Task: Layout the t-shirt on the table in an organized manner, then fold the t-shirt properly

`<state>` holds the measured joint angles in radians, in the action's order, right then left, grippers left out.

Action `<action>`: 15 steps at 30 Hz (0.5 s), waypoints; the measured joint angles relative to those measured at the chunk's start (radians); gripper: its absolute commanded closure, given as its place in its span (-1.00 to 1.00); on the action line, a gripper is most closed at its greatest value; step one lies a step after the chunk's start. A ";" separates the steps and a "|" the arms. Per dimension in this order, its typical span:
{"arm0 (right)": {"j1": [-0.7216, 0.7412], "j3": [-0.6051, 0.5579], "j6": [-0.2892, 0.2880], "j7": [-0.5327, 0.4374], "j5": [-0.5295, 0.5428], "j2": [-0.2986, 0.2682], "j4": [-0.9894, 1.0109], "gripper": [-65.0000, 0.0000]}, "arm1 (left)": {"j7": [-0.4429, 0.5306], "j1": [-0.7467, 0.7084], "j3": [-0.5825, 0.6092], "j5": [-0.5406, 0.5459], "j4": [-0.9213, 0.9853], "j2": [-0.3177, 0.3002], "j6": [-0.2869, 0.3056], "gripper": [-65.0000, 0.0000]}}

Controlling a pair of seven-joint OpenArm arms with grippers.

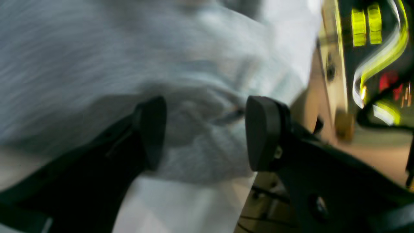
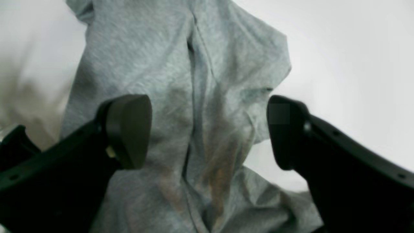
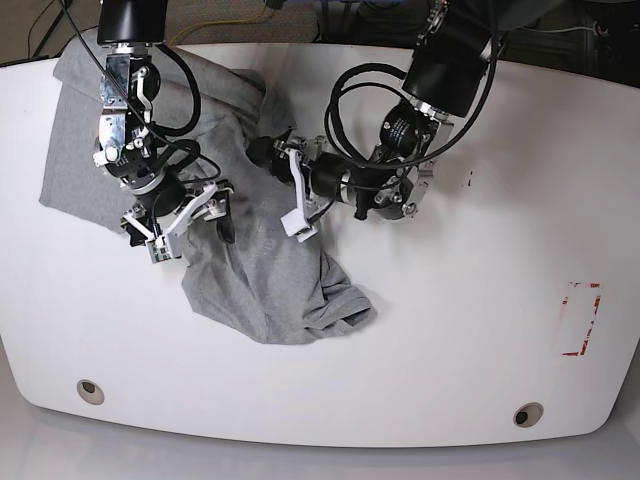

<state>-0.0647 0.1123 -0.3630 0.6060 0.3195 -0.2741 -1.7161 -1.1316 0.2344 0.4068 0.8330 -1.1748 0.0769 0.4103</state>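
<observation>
The grey t-shirt [image 3: 260, 280] lies crumpled on the white table [image 3: 450, 330], reaching from the far left corner toward the middle. My right gripper [image 3: 185, 225] hovers over the shirt's left part, open; in the right wrist view its gripper [image 2: 208, 132] straddles a long ridge of the t-shirt [image 2: 181, 71] without pinching it. My left gripper [image 3: 290, 190] points leftward at the shirt's middle, also open. In the blurred left wrist view its fingers [image 1: 152, 132] stand on either side of a bunched fold of the t-shirt [image 1: 200, 145], not clamped on it.
A red tape mark [image 3: 580, 320] sits at the right side of the table. Two round grommet holes [image 3: 90, 390] [image 3: 527, 414] lie near the front edge. Black cables [image 3: 350, 110] loop around the left arm above the shirt.
</observation>
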 measured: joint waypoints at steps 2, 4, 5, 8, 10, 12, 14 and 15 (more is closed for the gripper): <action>0.000 0.000 0.000 0.000 0.000 0.000 0.000 -0.61 | -0.005 -0.003 0.000 0.000 -0.006 -0.013 -0.020 -0.12; 0.000 0.000 0.000 0.001 0.000 0.000 0.000 -0.61 | -0.004 -0.008 -0.001 -0.002 -0.046 -0.031 -0.035 -0.12; 0.000 0.000 0.000 0.000 0.000 0.000 0.000 -0.61 | -0.007 -0.011 0.000 -0.004 -0.067 -0.039 -0.053 -0.12; 0.000 0.000 0.000 0.000 0.000 0.000 0.000 -0.61 | -0.005 -0.003 -0.002 -0.001 -0.109 -0.056 -0.083 -0.12; 0.000 0.000 0.000 0.000 0.000 0.003 0.000 -0.61 | 0.004 0.006 -0.005 0.003 -0.115 -0.066 -0.107 -0.12; 0.000 0.000 0.000 0.000 0.000 0.005 -0.001 -0.61 | 0.009 0.010 -0.005 0.003 -0.115 -0.077 -0.126 -0.12; -0.001 0.000 0.000 0.000 0.000 0.006 -0.002 -0.61 | 0.011 0.008 -0.005 0.000 -0.114 -0.085 -0.131 -0.12; -0.001 0.000 0.000 0.000 0.000 0.005 -0.002 -0.61 | 0.011 0.005 -0.004 -0.002 -0.114 -0.089 -0.135 -0.12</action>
<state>-0.0654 0.1123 -0.3630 0.6064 0.3191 -0.2687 -1.7180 -1.1210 0.2390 0.4030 0.8310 -1.2884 -0.0116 0.2752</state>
